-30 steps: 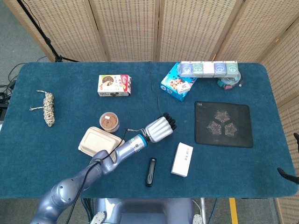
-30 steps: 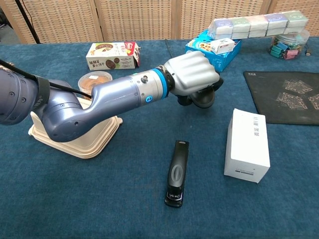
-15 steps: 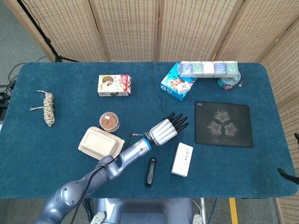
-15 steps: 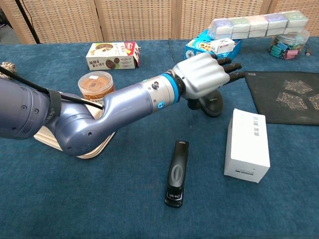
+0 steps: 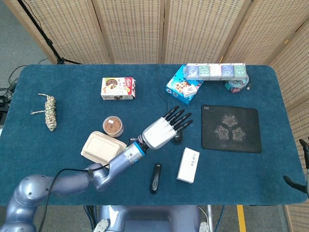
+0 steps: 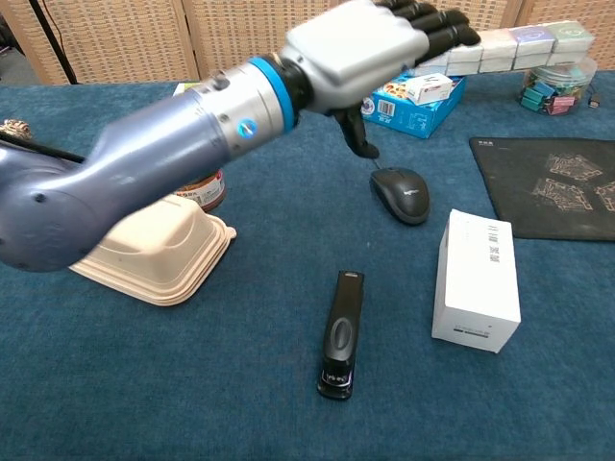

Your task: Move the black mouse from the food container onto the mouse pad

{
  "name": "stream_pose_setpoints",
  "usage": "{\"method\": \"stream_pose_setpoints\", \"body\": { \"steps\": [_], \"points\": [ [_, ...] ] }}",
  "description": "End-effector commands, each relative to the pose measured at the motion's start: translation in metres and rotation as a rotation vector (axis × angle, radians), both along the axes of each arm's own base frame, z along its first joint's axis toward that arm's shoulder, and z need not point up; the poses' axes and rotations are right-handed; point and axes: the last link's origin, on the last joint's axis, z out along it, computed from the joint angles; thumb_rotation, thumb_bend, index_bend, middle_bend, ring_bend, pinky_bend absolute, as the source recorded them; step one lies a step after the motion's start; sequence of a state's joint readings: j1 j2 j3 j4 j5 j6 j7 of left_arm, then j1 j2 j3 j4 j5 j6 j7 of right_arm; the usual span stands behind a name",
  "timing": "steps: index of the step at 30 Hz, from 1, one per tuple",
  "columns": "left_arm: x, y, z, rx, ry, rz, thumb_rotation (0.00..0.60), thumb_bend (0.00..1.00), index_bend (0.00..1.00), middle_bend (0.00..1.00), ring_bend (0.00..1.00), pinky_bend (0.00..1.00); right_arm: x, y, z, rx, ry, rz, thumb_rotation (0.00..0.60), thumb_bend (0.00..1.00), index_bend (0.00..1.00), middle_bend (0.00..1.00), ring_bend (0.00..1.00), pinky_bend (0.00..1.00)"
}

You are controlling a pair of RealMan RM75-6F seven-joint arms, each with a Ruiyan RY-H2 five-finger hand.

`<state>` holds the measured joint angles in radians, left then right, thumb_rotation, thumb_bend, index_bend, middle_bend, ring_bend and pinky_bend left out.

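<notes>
The black mouse (image 6: 401, 195) is sitting on the blue cloth, short of the mouse pad (image 5: 231, 128) on the side nearer the food container (image 6: 154, 254), so it is out of the container but not yet on its target. The left hand (image 6: 360, 43) is hanging in the air above the mouse with its fingers (image 6: 432, 21) stretched out and spread wide, holding nothing; the right hand is not showing in either view, apart from perhaps a dark bit at the far right edge that I cannot make out. To my eye the step in hand is drawing the hand up and away from the mouse after letting go of it. Grasping it again well would mean lowering the palm squarely over the hump of the mouse and closing the fingers along both its sides, since the shell looks smooth and rounded and could squirt out of a lopsided grasp. The thin cable (image 6: 347, 120) trailing from the mouse away from the pad could drag as it travels, so a proper lift seems safer than a slide. The white box (image 6: 478, 279) is standing just beside the mouse, between it and the pad's near corner, and the hand should be passing clear of it. The black stapler (image 6: 340, 333) is lying farther from the pad, out of the way.
</notes>
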<state>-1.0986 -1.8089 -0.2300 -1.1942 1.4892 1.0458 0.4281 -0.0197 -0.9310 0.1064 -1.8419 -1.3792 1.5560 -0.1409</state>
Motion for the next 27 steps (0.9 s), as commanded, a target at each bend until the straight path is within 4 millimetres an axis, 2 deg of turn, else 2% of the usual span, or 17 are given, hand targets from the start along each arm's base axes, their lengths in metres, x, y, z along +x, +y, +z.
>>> {"method": "stream_pose_setpoints", "body": {
  "steps": [1,4,8,13,14,21,24,27],
  "points": [
    [-0.052,-0.008,0.093,0.091,-0.033,0.142,0.600,0.04,0.00,0.00,0.00,0.00,0.002,0.001,-0.002,0.007,0.002,0.007,0.600,0.00,0.00,0.00,0.00,0.00],
    [-0.077,-0.016,0.120,0.106,-0.059,0.203,0.600,0.02,0.00,0.00,0.00,0.00,0.003,0.001,-0.004,0.014,-0.001,0.013,0.600,0.00,0.00,0.00,0.00,0.00],
    [-0.131,-0.035,0.164,0.124,-0.092,0.318,0.600,0.02,0.00,0.00,0.00,0.00,0.002,-0.003,-0.009,0.035,0.003,0.011,0.600,0.00,0.00,0.00,0.00,0.00],
    [-0.179,-0.056,0.194,0.130,-0.123,0.433,0.600,0.02,0.00,0.00,0.00,0.00,0.009,-0.014,-0.014,0.059,0.013,0.027,0.600,0.00,0.00,0.00,0.00,0.00],
    [-0.194,-0.063,0.201,0.139,-0.137,0.474,0.600,0.02,0.00,0.00,0.00,0.00,0.012,-0.018,-0.016,0.066,0.015,0.036,0.600,0.00,0.00,0.00,0.00,0.00],
    [-0.264,-0.105,0.222,0.106,-0.262,0.633,0.600,0.02,0.00,0.00,0.00,0.00,0.043,-0.052,-0.035,0.125,-0.006,0.082,0.600,0.00,0.00,0.00,0.00,0.00],
    [-0.281,-0.118,0.227,0.099,-0.296,0.678,0.600,0.02,0.00,0.00,0.00,0.00,0.061,-0.069,-0.049,0.162,-0.019,0.106,0.600,0.00,0.00,0.00,0.00,0.00],
    [-0.282,-0.123,0.236,0.104,-0.308,0.684,0.600,0.02,0.00,0.00,0.00,0.00,0.078,-0.083,-0.063,0.200,-0.054,0.126,0.600,0.00,0.00,0.00,0.00,0.00]
  ]
}}
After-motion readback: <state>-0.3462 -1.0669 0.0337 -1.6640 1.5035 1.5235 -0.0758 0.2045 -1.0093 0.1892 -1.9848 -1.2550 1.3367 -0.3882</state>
